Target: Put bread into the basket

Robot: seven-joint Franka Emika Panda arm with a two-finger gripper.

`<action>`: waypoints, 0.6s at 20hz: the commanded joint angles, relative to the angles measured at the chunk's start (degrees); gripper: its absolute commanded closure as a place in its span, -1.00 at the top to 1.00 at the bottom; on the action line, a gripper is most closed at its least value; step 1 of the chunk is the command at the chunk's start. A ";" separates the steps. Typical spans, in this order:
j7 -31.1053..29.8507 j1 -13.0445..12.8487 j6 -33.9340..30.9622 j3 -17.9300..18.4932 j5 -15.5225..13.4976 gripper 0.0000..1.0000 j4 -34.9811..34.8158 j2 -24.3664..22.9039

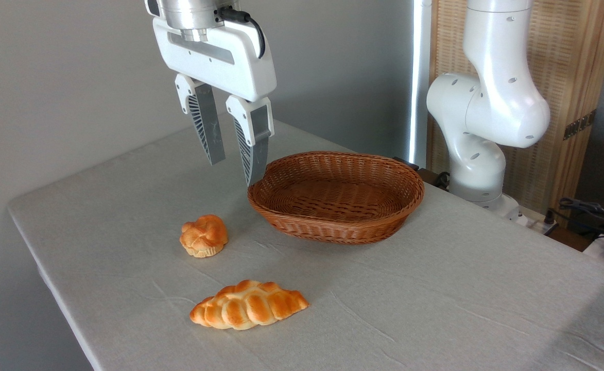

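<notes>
Nothing is done yet: the bread [204,235] sits on the table [435,288] left of the empty basket [336,196], while the gripper [234,167], fingers wide apart and holding nothing, hangs above the basket's left rim.

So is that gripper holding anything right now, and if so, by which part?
Nothing is held. The gripper hangs open and empty above the table, the small round bun lies below it, untouched.
</notes>
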 commanded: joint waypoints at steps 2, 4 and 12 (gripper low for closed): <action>-0.89 -0.08 -0.67 -2.35 -2.88 1.00 -0.37 0.15; -0.89 -0.25 2.31 -3.31 -4.20 1.00 -1.86 0.15; -0.54 -2.97 17.78 -8.15 -3.34 1.00 -10.56 0.50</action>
